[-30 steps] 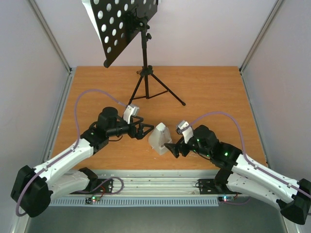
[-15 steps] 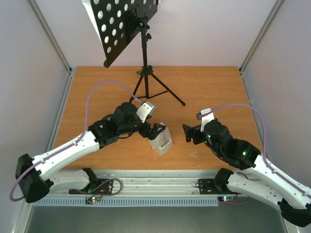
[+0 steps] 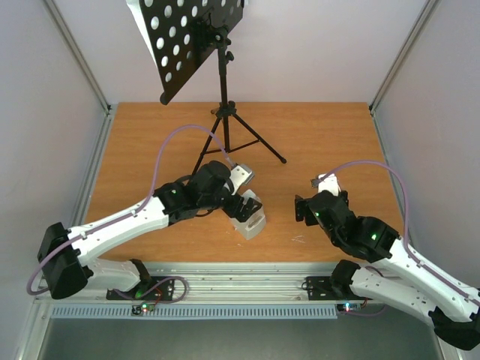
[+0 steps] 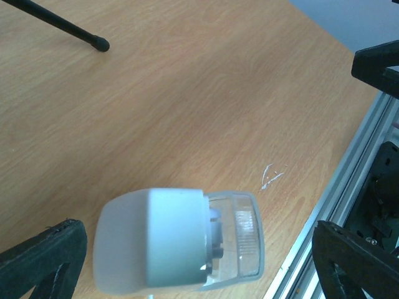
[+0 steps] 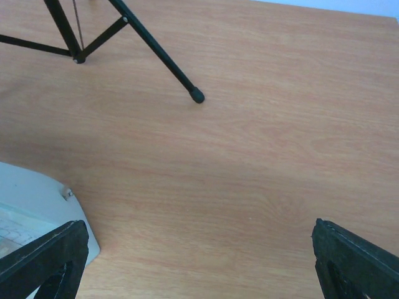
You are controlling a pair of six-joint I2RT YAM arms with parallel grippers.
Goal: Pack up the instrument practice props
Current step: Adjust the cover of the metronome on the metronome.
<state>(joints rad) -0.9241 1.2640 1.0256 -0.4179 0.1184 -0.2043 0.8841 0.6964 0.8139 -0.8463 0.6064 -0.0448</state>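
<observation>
Metronome under open jaws: the small white pyramid-shaped metronome (image 3: 253,223), with its clear front cover, sits on the orange-brown wooden table (image 3: 330,142) directly beneath the left gripper (image 3: 247,204). In the left wrist view the black fingers (image 4: 43,261) are spread wide, one on each side of the white body (image 4: 168,240), and neither touches it. Faint printed markings show behind the clear cover, but they are too blurred to read.

The right gripper (image 3: 302,210) is also spread wide and holds nothing. It is poised over bare wood to the right of the metronome, with a strip of table between the two. In its wrist view a corner of the metronome (image 5: 31,199) lies just beside its left finger (image 5: 43,255).

Beyond both grippers, toward the far wall, stands the tall black tripod music stand (image 3: 223,82), its round-holed desk (image 3: 187,45) tilted. The nearest rubber-tipped tripod foot (image 5: 196,95) rests ahead of the right gripper's open jaws. The white printed sheet of music (image 3: 136,13) lies against the far face of the desk. It shows through the holes and past the desk's left edge, and no print on it can be made out.

A small white scuff (image 4: 271,176) marks the table between the metronome and the aluminium rail (image 4: 349,174) at the near edge.
</observation>
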